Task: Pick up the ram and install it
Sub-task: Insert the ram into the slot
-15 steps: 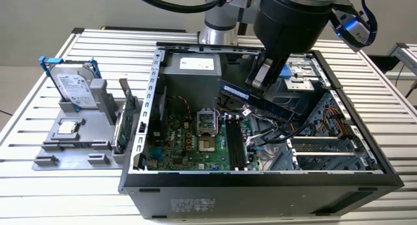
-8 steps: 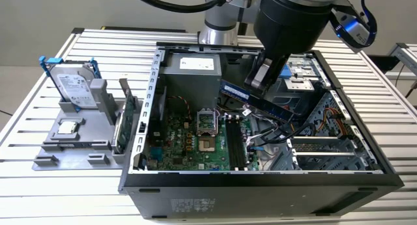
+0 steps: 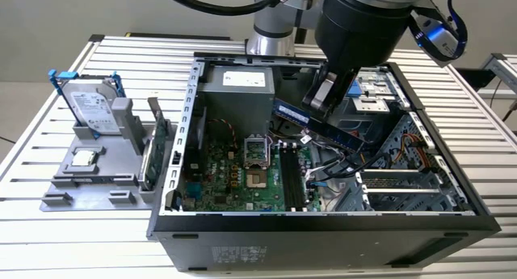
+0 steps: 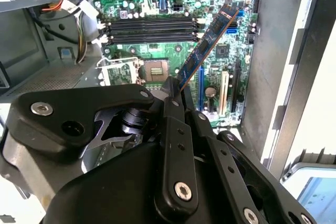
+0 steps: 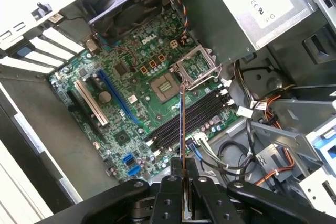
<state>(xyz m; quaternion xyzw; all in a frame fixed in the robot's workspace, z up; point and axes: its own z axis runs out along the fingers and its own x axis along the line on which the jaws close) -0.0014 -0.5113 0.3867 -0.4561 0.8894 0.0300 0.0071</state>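
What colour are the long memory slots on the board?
Memory slots are black, best seen in the second wrist view.

Bright, even light — table slats [image 3: 72, 242] glare white, case [image 3: 323, 246] shadowed inside.

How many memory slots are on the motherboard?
4 memory slots, side by side in one row beside the processor socket; all look empty. The hand holds the ram over the motherboard.
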